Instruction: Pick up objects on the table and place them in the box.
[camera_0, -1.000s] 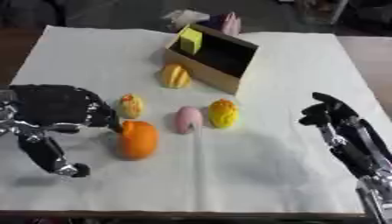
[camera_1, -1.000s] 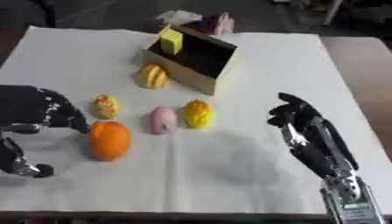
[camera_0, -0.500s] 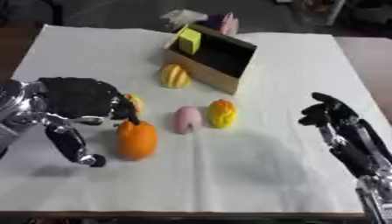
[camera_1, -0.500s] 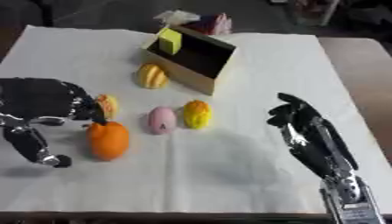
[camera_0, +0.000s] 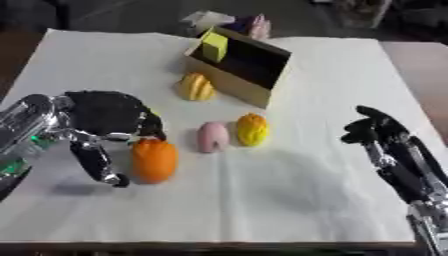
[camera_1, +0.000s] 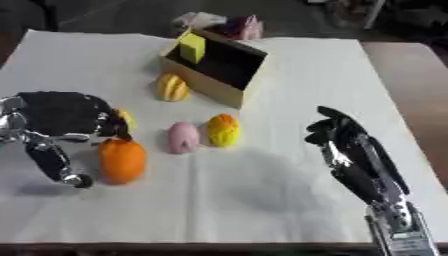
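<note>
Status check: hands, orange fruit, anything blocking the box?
Left hand over orange fruit, not gripping. Right hand idle. Box path clear.

A table (camera_0: 350, 65) under a white cloth, with a box and scattered fruit-like pieces.

The open box (camera_0: 254, 75) sits toward the far edge, a yellow piece (camera_0: 197, 87) just beside it; mid-table lie a pink piece (camera_0: 212, 136) and a yellow-orange one (camera_0: 252, 129) side by side, an orange piece (camera_0: 155, 160) nearer the left edge.
</note>
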